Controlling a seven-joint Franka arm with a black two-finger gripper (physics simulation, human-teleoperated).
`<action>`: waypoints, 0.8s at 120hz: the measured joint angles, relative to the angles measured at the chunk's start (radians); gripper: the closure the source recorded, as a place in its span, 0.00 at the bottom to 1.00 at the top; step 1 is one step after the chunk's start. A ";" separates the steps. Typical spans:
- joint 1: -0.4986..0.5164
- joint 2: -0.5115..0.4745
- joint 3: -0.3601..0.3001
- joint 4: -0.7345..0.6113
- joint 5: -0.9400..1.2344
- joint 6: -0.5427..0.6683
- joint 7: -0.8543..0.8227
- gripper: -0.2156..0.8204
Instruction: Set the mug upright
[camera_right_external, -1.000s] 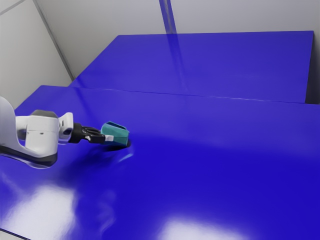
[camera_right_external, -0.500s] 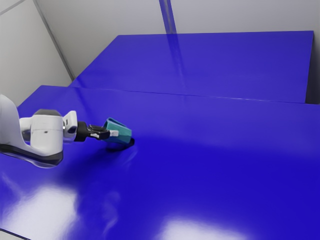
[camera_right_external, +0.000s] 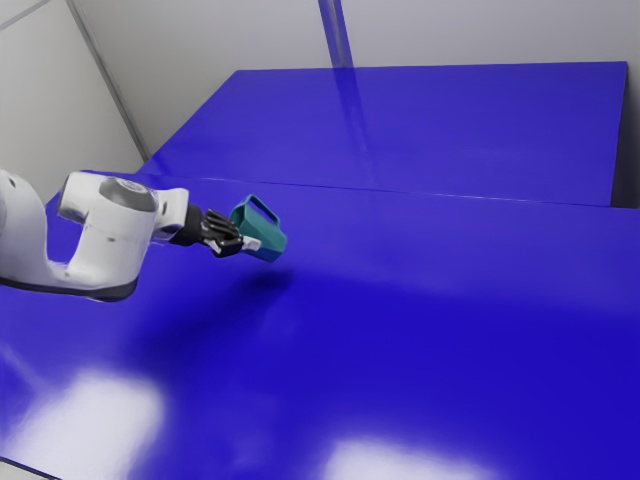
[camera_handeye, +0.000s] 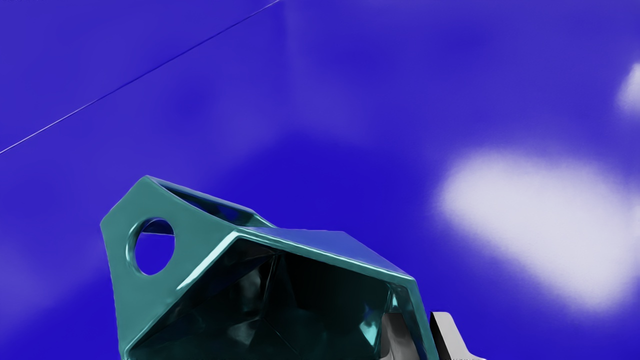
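The gripper (camera_right_external: 250, 243) pinches a side of the mug (camera_right_external: 268, 240), one finger inside, at nine o'clock from the exterior view's centre, tilted above its shadow. Glossy, angular, teal, it has a round hole through a flat part; its inside is dark, its near end cut off. Below shines a smooth blue table (camera_right_external: 400, 370), glare-patched; at one o'clock, a second blue top (camera_right_external: 470, 130) meets a pale wall (camera_right_external: 200, 40).

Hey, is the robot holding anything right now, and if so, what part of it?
Yes, the teal mug. The hand pinches its side wall at the open rim, one finger inside and one outside, away from the handle.
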 joint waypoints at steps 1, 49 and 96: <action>-0.007 0.000 0.000 0.002 0.026 0.003 -0.010 0.94; -0.296 -0.006 0.003 0.096 0.943 -0.104 -0.728 0.96; -0.505 -0.019 0.000 0.075 1.076 -0.261 -1.310 0.97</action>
